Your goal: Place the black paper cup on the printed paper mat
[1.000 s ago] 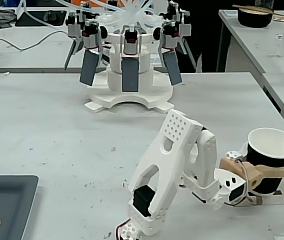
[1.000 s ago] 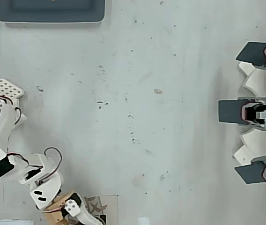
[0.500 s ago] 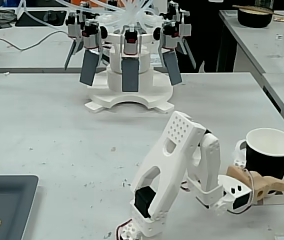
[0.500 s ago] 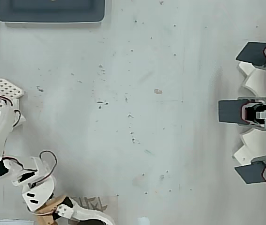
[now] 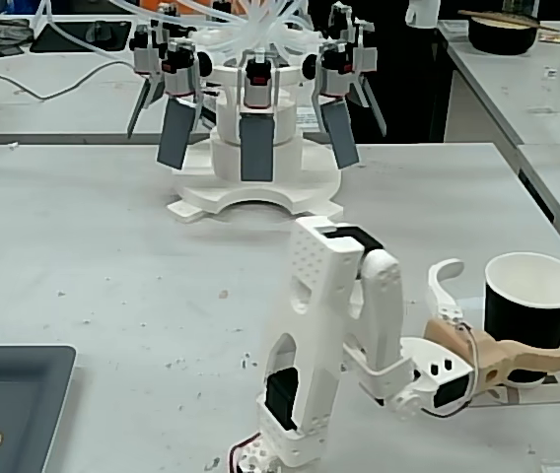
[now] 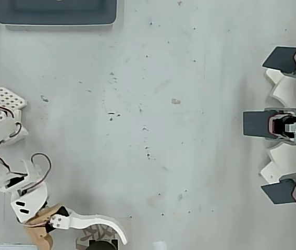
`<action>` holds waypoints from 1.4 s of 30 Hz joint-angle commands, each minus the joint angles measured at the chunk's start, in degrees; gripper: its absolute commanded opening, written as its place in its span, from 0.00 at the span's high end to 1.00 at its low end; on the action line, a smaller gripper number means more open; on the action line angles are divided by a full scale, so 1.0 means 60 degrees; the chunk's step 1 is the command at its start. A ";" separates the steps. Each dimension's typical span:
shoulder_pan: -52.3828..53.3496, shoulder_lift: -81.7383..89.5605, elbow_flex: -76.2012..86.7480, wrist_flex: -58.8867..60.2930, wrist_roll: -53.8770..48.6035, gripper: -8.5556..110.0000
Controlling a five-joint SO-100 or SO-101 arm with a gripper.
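Observation:
In the fixed view the black paper cup (image 5: 534,301) stands upright at the right of the table, white inside. My gripper (image 5: 519,303) is open around it. The white curved finger (image 5: 446,288) stands a little to the cup's left, and the beige finger (image 5: 541,355) crosses in front of its base. In the overhead view only a dark sliver of the cup (image 6: 102,245) shows at the bottom edge. There the printed paper mat (image 6: 97,234) peeks out beside it, below the white finger (image 6: 93,223). I cannot tell how much of the cup rests on the mat.
A dark grey tray (image 5: 14,404) (image 6: 57,13) lies at the front left in the fixed view. A white fixture with dark grey paddles (image 5: 255,148) (image 6: 283,125) stands at the back. A dark bowl (image 5: 502,34) sits on another table. The table's right edge runs close behind the cup.

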 commanded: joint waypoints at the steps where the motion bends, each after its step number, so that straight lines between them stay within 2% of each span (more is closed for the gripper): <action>1: 0.0132 0.1538 0.0747 -0.0103 -0.0073 0.50; 11: -0.0015 0.4951 0.3589 -0.0205 0.0015 0.58; 16: -0.0645 0.6064 0.3955 -0.0410 0.0059 0.63; 27: -0.3486 0.7061 0.3955 -0.0366 -0.0352 0.81; 36: -0.5522 0.7588 0.3955 -0.0161 -0.0542 0.84; 42: -0.7368 0.8833 0.3940 0.1567 -0.0820 0.84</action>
